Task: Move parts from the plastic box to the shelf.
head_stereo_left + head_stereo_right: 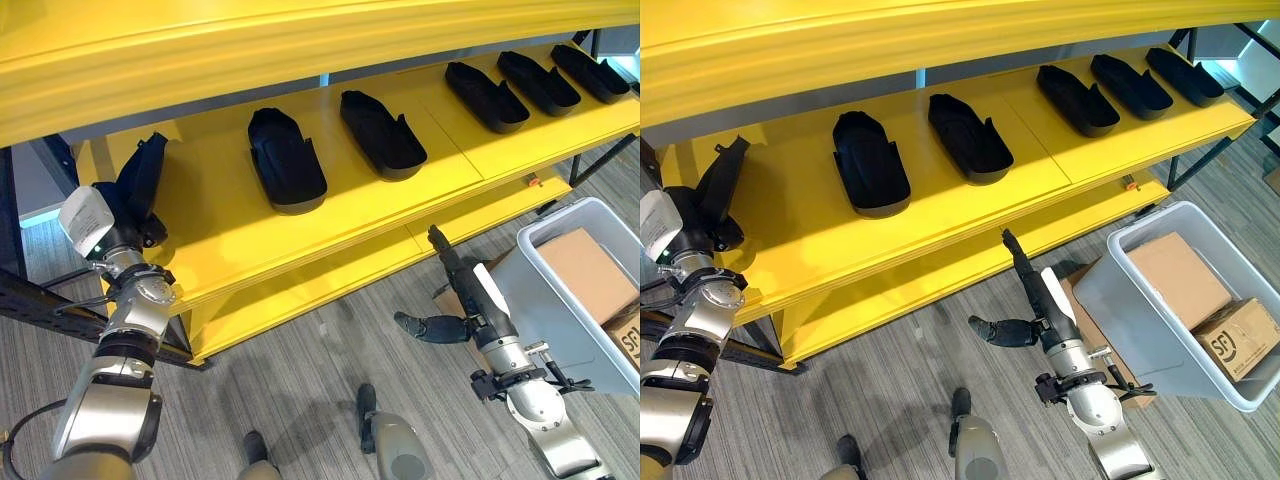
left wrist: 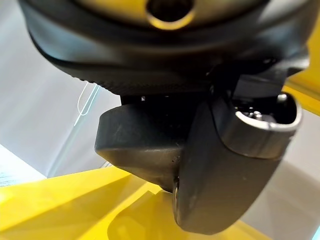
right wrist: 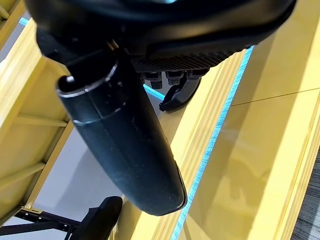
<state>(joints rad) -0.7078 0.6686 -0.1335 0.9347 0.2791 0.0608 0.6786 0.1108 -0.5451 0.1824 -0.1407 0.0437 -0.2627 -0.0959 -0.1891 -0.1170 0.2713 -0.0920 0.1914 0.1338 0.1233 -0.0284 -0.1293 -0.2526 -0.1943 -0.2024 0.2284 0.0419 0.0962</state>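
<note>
Several black shoe-shaped parts lie in a row on the yellow shelf, among them one left of the middle and one beside it. At the shelf's left end my left hand is shut on another black part, which stands tilted upright just above the board; that part shows dark beside the thumb. My right hand hangs open below the shelf's front edge, fingers straight and pointing up, thumb spread. It holds nothing. The grey plastic box stands right of that hand.
Two cardboard boxes lie inside the plastic box. A lower yellow shelf board juts out under the main one. A thick yellow board overhangs the shelf. Grey floor lies in front of the shelf.
</note>
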